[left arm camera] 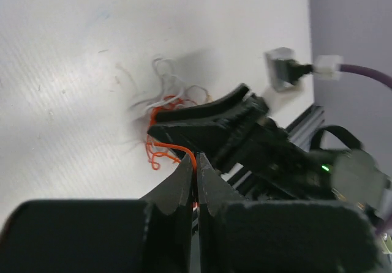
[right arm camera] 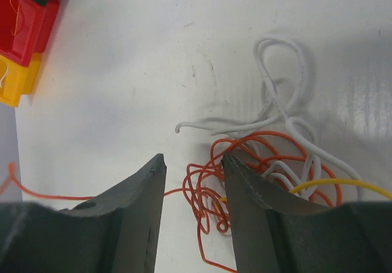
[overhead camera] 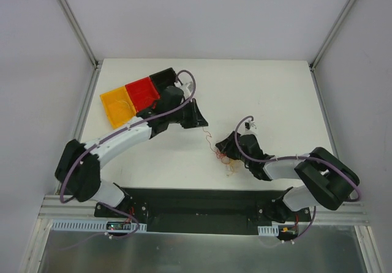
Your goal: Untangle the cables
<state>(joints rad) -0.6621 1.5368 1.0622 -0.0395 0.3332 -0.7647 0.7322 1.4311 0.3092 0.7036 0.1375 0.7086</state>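
The cables (overhead camera: 225, 158) are a small tangle of thin orange, white and yellow wires on the white table, between the two arms. My left gripper (left arm camera: 196, 157) is shut on one orange wire (left arm camera: 174, 145) that runs from its tips back to the tangle (left arm camera: 164, 111). In the top view the left gripper (overhead camera: 202, 124) hangs up and left of the tangle, with that orange strand (overhead camera: 210, 139) stretched between them. My right gripper (right arm camera: 193, 160) stands open low over the tangle (right arm camera: 263, 157), with orange loops (right arm camera: 211, 187) lying between its fingers. The right gripper (overhead camera: 226, 149) sits at the tangle's right edge.
A row of yellow (overhead camera: 116, 106), red (overhead camera: 142, 92) and black (overhead camera: 164, 77) trays stands at the back left, just behind the left arm. A white plug with a purple cable (left arm camera: 327, 68) sticks out over the right arm's wrist. The table's side rails (overhead camera: 82, 111) border the work area.
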